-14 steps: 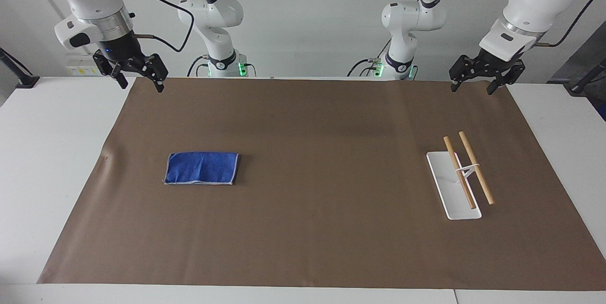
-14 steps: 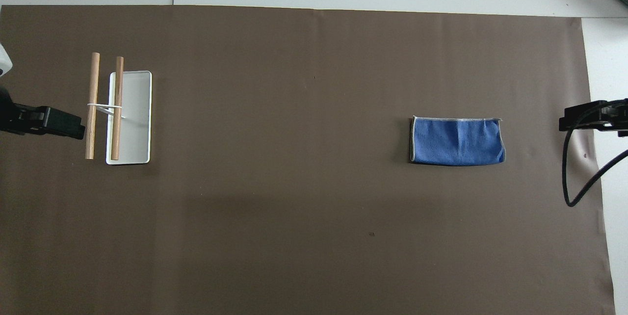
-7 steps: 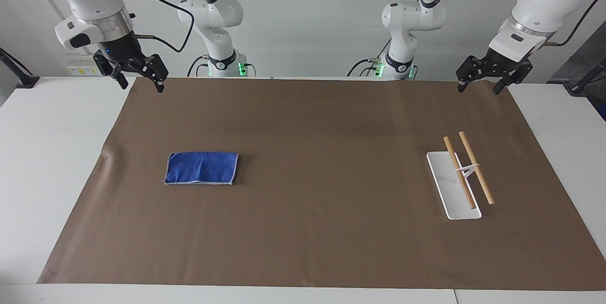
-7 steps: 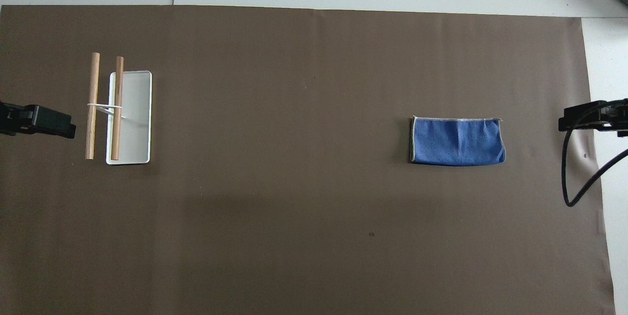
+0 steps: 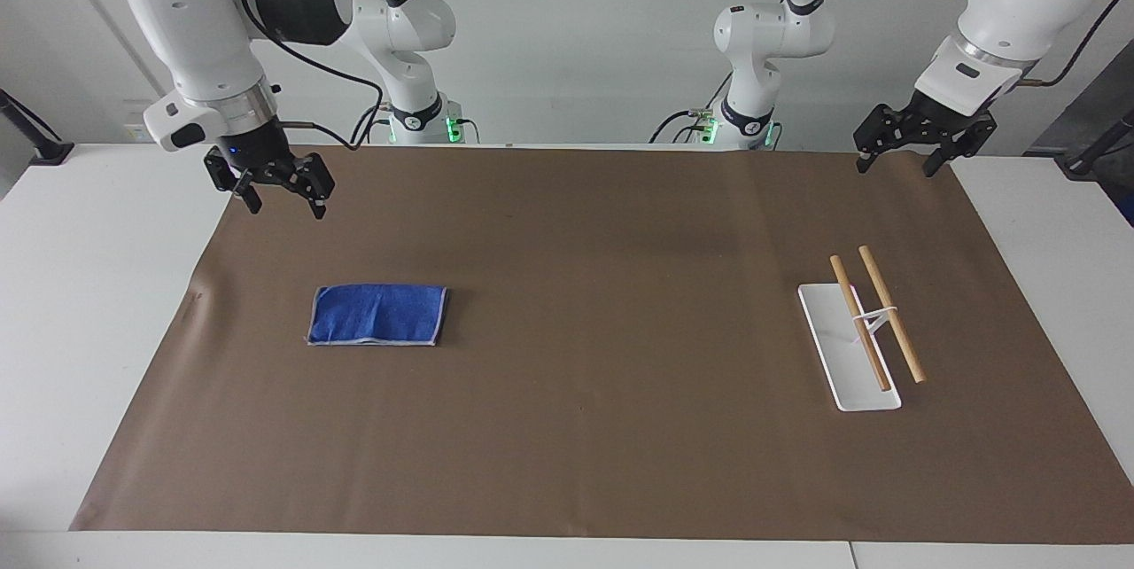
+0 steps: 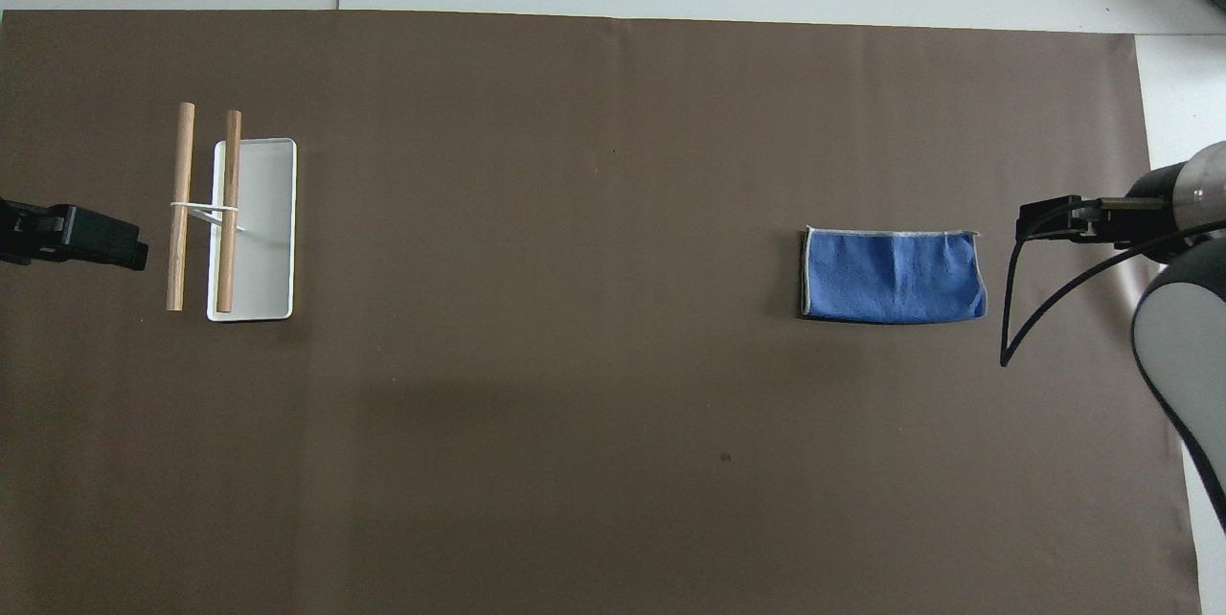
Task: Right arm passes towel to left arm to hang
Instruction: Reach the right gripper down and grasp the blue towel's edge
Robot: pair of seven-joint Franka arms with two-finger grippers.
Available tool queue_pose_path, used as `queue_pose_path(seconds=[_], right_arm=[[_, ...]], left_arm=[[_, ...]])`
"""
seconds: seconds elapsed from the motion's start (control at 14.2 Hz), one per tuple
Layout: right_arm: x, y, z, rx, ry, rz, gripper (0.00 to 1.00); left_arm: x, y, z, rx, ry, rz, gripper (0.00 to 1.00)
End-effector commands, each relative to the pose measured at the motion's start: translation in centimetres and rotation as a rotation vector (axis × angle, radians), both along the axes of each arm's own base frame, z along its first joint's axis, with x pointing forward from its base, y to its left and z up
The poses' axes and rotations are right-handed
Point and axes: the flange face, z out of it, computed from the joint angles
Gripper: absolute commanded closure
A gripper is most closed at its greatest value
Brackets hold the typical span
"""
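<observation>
Since a second ago the right arm (image 5: 199, 28) has swung out over the brown mat (image 5: 602, 463) and dropped lower; its right gripper (image 5: 282, 201) hangs with fingers spread and empty, above the mat's edge at its own end. The towel (image 5: 376, 315), a folded rectangle of deep blue terry with pale stitched edging, lies flat on the mat, untouched. Toward the other end stands a white tray-based rack (image 5: 846, 347) with two round wooden bars. The left gripper (image 5: 897, 163) waits, fingers apart, holding nothing.

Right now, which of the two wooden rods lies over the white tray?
The rod nearer the towel crosses the white tray; the other rod lies over the brown mat.
</observation>
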Motion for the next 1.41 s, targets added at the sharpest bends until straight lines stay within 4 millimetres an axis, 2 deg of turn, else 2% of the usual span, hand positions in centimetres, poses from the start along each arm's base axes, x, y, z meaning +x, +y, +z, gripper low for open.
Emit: queue_pose_path(seconds=[0.0, 0.14, 0.21, 0.35, 0.49, 0.78, 0.99, 1.13, 1.34], right_arm=[[1.7, 0.3, -6.9, 0.009, 0.013, 0.01, 0.0], [2.4, 1.8, -9.9, 0.027, -0.027, 0.03, 0.0], [2.2, 2.0, -11.5, 0.039, -0.026, 0.033, 0.0], [1.7, 2.4, -15.9, 0.052, -0.021, 0.047, 0.0], [0.8, 2.4, -18.7, 0.045, -0.043, 0.062, 0.0], [0.0, 2.6, -21.2, 0.039, -0.037, 0.104, 0.0], [0.2, 3.9, -22.5, 0.035, -0.032, 0.145, 0.0], [0.3, 4.5, -22.8, 0.033, -0.045, 0.16, 0.0], [0.4, 4.1, -23.6, 0.036, -0.043, 0.15, 0.0]], left_arm=[[-0.7, 0.1, 0.3, -0.004, 0.006, 0.012, 0.0], [-0.7, 0.1, 0.3, -0.004, 0.006, 0.01, 0.0], [-0.7, 0.1, 0.3, -0.004, 0.006, 0.011, 0.0], [-0.7, 0.1, 0.3, -0.004, 0.006, 0.01, 0.0], [-0.7, 0.1, 0.3, -0.004, 0.006, 0.011, 0.0], [-0.7, 0.1, 0.3, -0.004, 0.006, 0.01, 0.0], [-0.7, 0.1, 0.3, -0.004, 0.006, 0.011, 0.0], [-0.7, 0.1, 0.3, -0.004, 0.006, 0.011, 0.0], [-0.7, 0.1, 0.3, -0.004, 0.006, 0.011, 0.0]])
